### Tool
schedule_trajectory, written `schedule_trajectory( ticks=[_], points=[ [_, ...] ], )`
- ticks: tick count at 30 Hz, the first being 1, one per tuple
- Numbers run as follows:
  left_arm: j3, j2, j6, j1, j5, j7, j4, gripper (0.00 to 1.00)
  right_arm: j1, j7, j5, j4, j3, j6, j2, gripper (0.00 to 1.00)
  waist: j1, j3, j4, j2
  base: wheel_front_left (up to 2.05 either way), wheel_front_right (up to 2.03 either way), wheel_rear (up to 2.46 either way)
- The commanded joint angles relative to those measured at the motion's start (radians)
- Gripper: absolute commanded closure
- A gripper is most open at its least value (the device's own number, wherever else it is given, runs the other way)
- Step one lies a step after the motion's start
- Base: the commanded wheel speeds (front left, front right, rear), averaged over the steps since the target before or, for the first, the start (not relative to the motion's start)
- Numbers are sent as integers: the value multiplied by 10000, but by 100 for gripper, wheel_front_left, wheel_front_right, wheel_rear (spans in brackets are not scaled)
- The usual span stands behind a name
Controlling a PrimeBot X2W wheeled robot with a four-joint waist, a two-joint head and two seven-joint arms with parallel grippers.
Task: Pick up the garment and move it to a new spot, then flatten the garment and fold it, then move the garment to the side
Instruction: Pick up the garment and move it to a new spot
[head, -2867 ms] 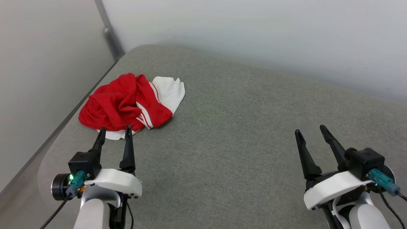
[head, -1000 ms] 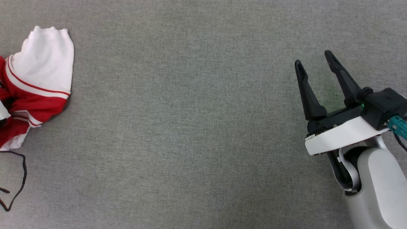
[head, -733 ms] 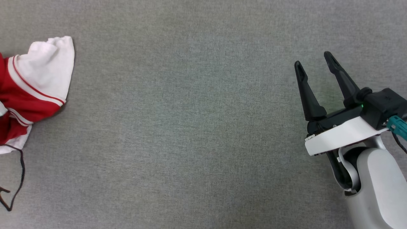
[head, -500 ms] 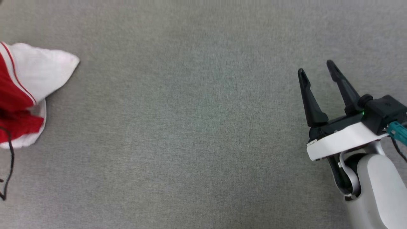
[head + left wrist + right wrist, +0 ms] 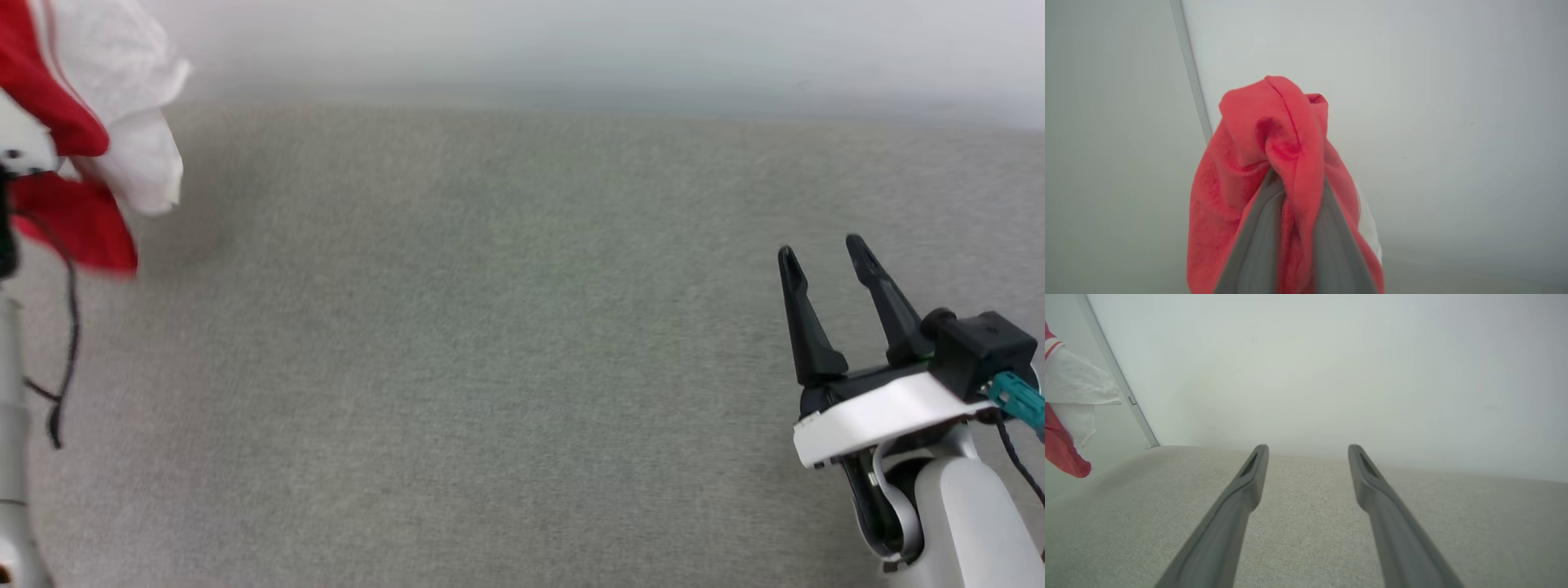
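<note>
No text, label, brand, number or sign can be read. The exposed folds of the red jersey garment with white sleeves show plain red and white fabric. A thin red-white stripe trim is visible in the right wrist view. No print on the garment is legible in the head view or in either wrist view.
</note>
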Motion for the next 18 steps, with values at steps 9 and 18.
schedule_trajectory(
  ticks=[9, 18],
  points=[
    [-780, -1401, -289, 597, -121, -472, -596, 100, 866, 288, -123, -302, -546, -3, 187, 0, 2, -922, -1074, 0, 0, 0, 0],
    [-2015, -3280, -664, 1964, -399, -320, -1664, 100, 1334, 567, -209, -695, -846, -3, 290, 0, 2, -979, -2192, 0, 0, 0, 0]
  ],
)
